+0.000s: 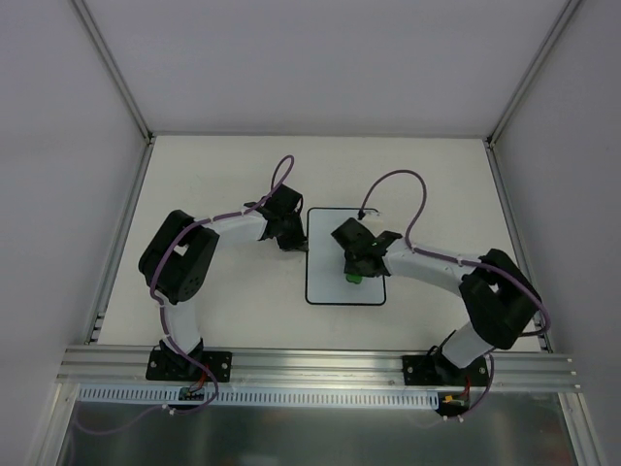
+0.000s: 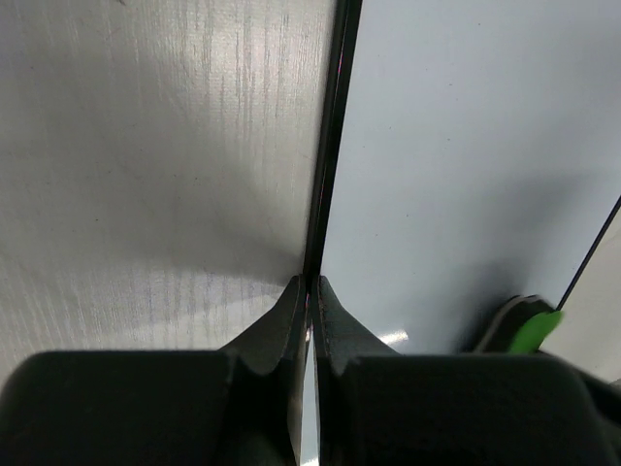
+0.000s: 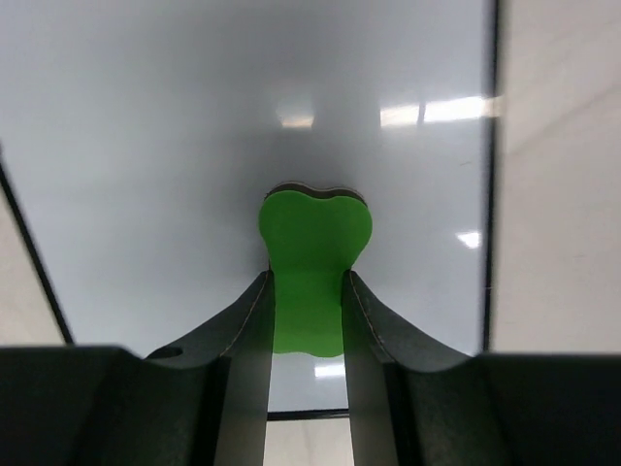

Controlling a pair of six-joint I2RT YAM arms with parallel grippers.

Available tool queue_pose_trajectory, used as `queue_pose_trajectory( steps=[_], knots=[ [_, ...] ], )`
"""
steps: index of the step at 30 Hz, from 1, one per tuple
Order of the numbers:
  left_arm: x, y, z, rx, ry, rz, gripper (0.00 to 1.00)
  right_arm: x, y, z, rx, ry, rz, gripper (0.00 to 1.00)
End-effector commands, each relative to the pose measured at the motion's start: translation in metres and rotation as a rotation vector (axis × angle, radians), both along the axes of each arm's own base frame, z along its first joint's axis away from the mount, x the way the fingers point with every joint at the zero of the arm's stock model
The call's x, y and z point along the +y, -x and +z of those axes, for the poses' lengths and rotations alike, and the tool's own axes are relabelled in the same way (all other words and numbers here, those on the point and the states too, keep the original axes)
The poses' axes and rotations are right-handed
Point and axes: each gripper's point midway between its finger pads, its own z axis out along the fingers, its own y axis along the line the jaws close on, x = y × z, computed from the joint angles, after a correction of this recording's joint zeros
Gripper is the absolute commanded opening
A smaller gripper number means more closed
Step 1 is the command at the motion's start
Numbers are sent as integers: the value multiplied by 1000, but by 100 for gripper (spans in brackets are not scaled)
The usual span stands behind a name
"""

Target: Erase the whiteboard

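White gloss on the whiteboard (image 1: 328, 283); no writing shows on the bare parts in any view. It lies flat in the middle of the table (image 1: 223, 175), between the two arms.

Handling, as a judgement:
- Thin, stiff and light. It would skate on the smooth tabletop under a sideways rub.
- The face is slick, with ceiling lights mirrored in it, so a finger gets little purchase there.
- The rim is the place to steady it. The face should be left free for the wiper.

Left gripper (image 2: 310, 287):
- Fingers are drawn almost together, with only a sliver of gap between them.
- The tips sit on the black border (image 2: 330, 146) of the board's left side, one over the table and one over the white face.
- It reads as pinning the edge down, not clamping it, though the contact itself is hidden by the fingers.

Right gripper (image 3: 309, 283):
- It is clenched on a green eraser (image 3: 312, 248), with the fingers pressed into the eraser's waist from both sides.
- The eraser's lobed end juts past the tips, with a darker layer, probably felt, on its far side against the board.
- The top view puts the eraser over the lower right part of the board, well inside the border.
- Whether the felt presses on the surface or only skims it, I cannot tell.

The eraser is soft enough to take the squeeze, so the grip looks secure for rubbing.
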Motion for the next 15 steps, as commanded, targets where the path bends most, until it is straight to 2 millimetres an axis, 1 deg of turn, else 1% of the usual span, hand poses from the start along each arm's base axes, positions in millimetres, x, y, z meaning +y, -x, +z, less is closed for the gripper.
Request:
queue_pose_trajectory(
  steps=[1,3,4,5,6,7,9,10,12,13,14,15],
  knots=[
    [28,29,-35,108,-136,2,0,-58,-27,34,-105,11,-127,1],
    [28,27,-32,95,-137,-5,0,-86,-35,41,-118,18,-173,1],
    [28,26,-30,89,-137,-3,0,-114,-45,44,-121,41,-222,2],
    [27,25,-28,83,-134,-8,0,-128,-50,50,-131,37,-252,2],
    [27,25,-28,81,-133,-9,0,-143,-52,51,-127,46,-281,3],
    [27,24,-27,77,-134,-13,0,-173,-59,51,-120,49,-367,3],
    [28,24,-27,73,-139,-13,0,-196,-61,46,-89,36,-414,4],
    [28,24,-26,69,-141,-16,0,-219,-62,44,-76,36,-487,4],
    [28,23,-25,65,-141,-17,0,-236,-62,34,-35,35,-529,4],
    [28,22,-24,61,-141,-17,0,-251,-63,31,-23,36,-573,4],
    [28,22,-24,58,-143,-22,0,-255,-63,27,-5,38,-581,4],
    [28,20,-21,45,-142,-27,0,-269,-61,9,60,20,-623,5]
  ],
)
